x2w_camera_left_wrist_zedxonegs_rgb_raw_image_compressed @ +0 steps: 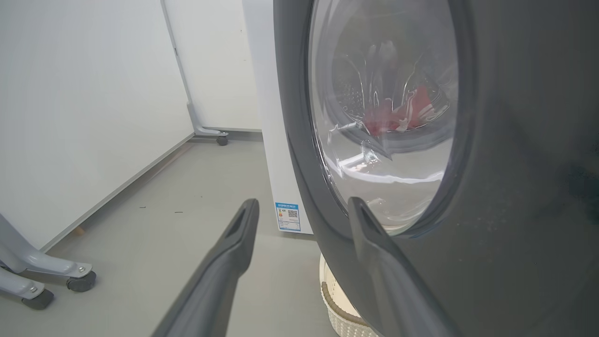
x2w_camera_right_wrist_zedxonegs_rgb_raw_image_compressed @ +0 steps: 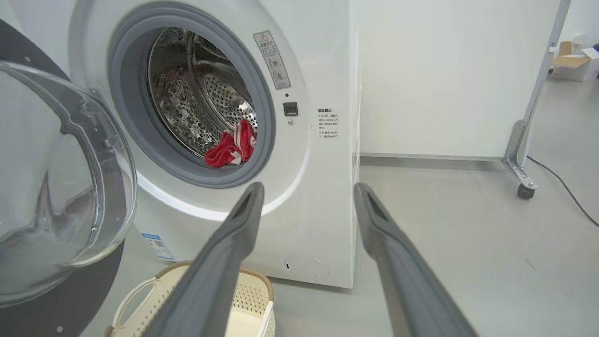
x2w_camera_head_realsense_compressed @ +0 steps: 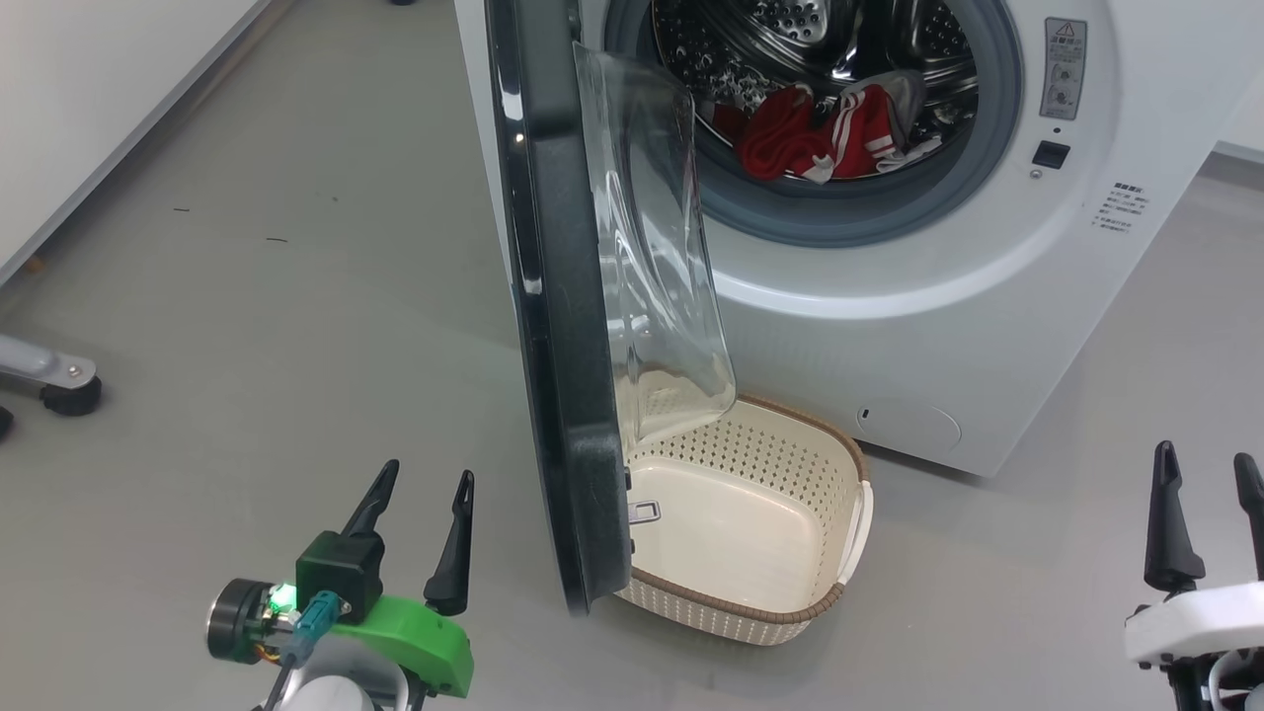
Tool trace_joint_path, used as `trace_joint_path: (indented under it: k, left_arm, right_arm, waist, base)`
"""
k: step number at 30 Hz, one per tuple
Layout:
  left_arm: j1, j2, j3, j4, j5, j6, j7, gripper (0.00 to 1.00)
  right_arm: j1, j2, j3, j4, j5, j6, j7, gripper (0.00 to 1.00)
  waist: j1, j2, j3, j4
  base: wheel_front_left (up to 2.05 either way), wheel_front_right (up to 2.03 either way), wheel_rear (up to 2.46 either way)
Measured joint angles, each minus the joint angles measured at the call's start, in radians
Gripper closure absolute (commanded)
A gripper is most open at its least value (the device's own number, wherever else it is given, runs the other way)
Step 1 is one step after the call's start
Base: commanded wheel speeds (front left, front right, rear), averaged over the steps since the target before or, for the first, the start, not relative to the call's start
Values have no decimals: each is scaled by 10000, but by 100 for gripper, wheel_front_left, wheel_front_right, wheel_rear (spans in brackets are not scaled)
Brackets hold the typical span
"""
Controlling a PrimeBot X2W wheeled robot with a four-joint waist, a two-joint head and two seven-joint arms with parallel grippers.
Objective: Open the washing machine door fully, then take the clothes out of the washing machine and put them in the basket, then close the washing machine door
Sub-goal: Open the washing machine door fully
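Basket [x2w_camera_head_realsense_compressed: 760, 444] sits on grey floor [x2w_camera_head_realsense_compressed: 296, 296] before white washing machine [x2w_camera_head_realsense_compressed: 938, 326].

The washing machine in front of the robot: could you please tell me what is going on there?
A two-armed robot is set to unload the washing machine. The washing machine door stands swung open, above the basket on the floor. The clothes, red with white stripes, lie in the drum, and the basket looks empty. The left gripper and right gripper hang low on either side, fingers open, holding nothing.
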Motion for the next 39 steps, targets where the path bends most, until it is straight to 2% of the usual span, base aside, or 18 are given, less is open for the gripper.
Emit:
trace_joint_path:
  k: [5, 9, 13, 21, 28, 39]
  left_arm:
    - [0, 6, 8, 21, 0, 0, 0, 0]
    - [0, 29, 58, 33, 0, 0, 0, 0]
    - [1, 67, 75, 48, 0, 0, 0, 0]
    - [3, 75, 111, 48, -2, 0, 0, 0]
    - [2, 75, 165, 71, -29, 0, 0, 0]
    - [3, 71, 169, 98, -33, 2, 0, 0]
  right_arm:
    - [218, -111, 186, -190, -1062, -487, 153, 0]
    - [317, -90, 265, -502, -1820, -562, 219, 0]
    - [613, 226, 270, -740, -2215, -640, 272, 0]
    - [1235, 1152, 84, -1371, -2830, -652, 274, 0]
    - [1753, 1712, 178, -1544, -3208, -662, 274, 0]
    - [1994, 2121, 63, -1783, -3593, -663, 274, 0]
  waist:
    - [0, 0, -9, -6]
    - [0, 0, -34, -25]
    - [0, 0, -72, -66]
    - [0, 0, -19, -168]
    - [0, 0, -4, -232]
    - [0, 0, -6, -279]
  base:
    - [0, 0, 0]
    - [0, 0, 0]
    - [0, 0, 0]
    - [0, 0, 0]
    - [0, 0, 0]
    - [0, 0, 0]
